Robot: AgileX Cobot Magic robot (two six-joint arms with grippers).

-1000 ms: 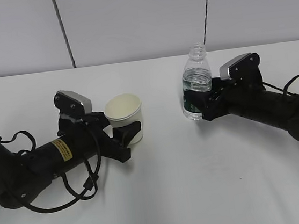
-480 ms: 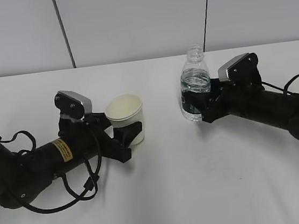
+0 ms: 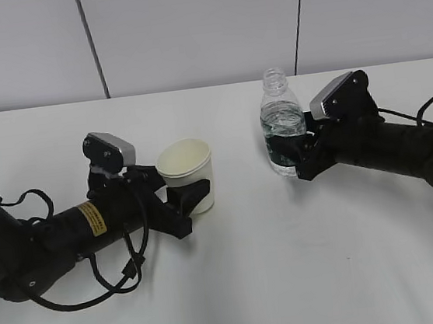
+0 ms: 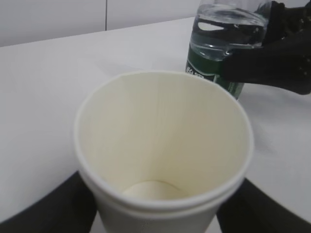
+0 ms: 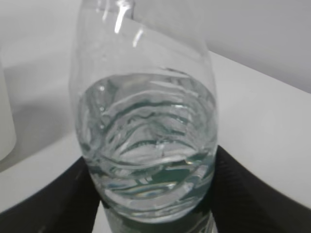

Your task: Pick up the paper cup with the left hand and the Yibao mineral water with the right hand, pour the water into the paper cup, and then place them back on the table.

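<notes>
The cream-white paper cup (image 3: 187, 171) stands upright left of centre on the white table (image 3: 292, 278). My left gripper (image 3: 192, 199) is shut on its lower body, one black finger on each side. In the left wrist view the cup (image 4: 160, 145) is empty and the fingers (image 4: 43, 208) flank it. The Yibao mineral water (image 3: 283, 132), uncapped and part full, stands at centre right. My right gripper (image 3: 291, 156) is shut on its green label band. In the right wrist view the bottle (image 5: 146, 126) fills the frame between the fingers (image 5: 48, 204). It also shows in the left wrist view (image 4: 218, 48).
A grey panelled wall (image 3: 186, 32) runs along the table's far edge. Loose black cables (image 3: 124, 274) hang from the left arm onto the table. The cup and the bottle stand about a hand's width apart.
The cup has shifted slightly right with my left gripper. My right wrist has risen a little, and the bottle's neck has swung left, so the bottle has begun to tip toward the cup.
</notes>
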